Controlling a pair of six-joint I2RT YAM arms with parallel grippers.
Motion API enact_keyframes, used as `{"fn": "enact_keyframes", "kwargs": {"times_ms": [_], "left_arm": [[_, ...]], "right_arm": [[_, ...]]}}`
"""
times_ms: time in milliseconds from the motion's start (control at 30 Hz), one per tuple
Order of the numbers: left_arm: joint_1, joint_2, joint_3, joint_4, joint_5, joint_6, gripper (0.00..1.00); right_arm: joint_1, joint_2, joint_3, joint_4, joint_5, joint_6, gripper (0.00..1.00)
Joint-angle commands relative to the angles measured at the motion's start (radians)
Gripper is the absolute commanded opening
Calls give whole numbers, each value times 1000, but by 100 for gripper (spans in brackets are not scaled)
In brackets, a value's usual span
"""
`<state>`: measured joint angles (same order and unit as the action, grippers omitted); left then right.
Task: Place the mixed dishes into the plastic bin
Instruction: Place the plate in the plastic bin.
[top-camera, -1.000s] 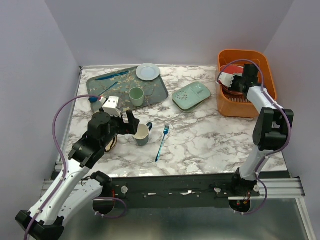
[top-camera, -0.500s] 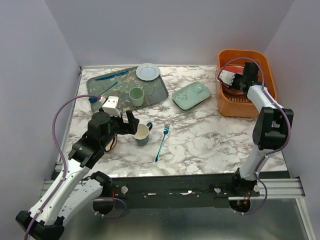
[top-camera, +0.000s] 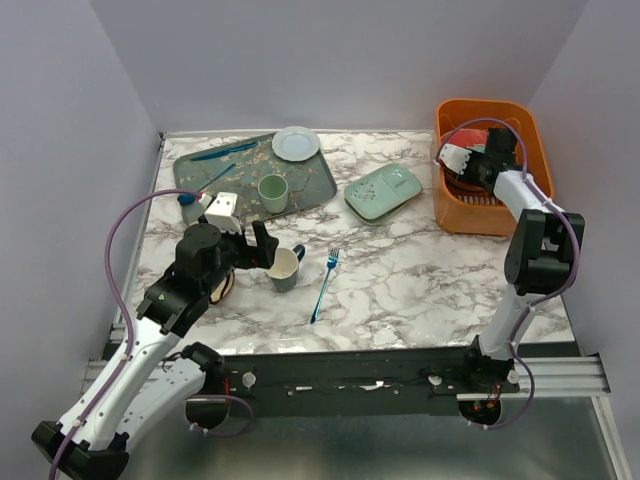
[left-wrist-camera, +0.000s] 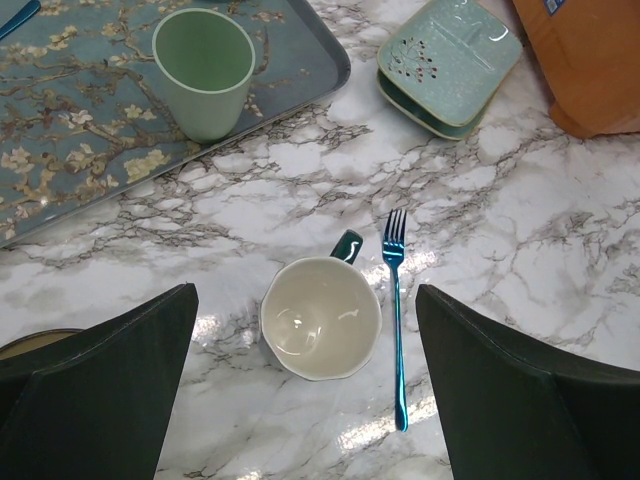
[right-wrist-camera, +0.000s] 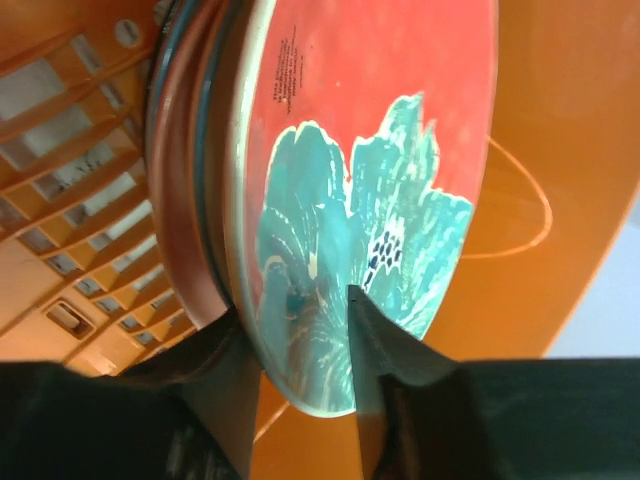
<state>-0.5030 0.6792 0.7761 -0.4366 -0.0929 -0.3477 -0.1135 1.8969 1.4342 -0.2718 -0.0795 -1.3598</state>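
You have bright, even light; soft shadows; small glints on the surface (left-wrist-camera: 520, 250), left wrist view, lower centre.

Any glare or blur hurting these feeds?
Left wrist view: sharp, with glare on the marble tabletop beside the blue metal fork and inside the cream-lined dark mug. Right wrist view: the red round plate with teal flower fills the frame, slightly soft; the right gripper's fingers are dark silhouettes. Top view: evenly lit, soft shadows.
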Motion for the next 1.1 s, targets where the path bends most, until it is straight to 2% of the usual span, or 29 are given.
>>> {"fn": "enact_keyframes", "kwargs": {"times_ms": [0, 300, 500, 733, 1067], "left_arm": [[9, -1, -11, 7, 21, 10, 99], [12, 2, -12, 7, 25, 9, 99], [15, 3, -12, 10, 31, 9, 99], [20, 3, -11, 10, 41, 10, 99], [23, -1, -12, 13, 53, 7, 99]], "right_arm": [[-9, 30, 51, 5, 7, 31, 48], [-17, 53, 77, -1, 18, 71, 56], [-26, 64, 88, -3, 29, 97, 66], [-38, 44, 91, -15, 15, 120, 74], [-48, 43, 137, -130, -23, 131, 82]]}}
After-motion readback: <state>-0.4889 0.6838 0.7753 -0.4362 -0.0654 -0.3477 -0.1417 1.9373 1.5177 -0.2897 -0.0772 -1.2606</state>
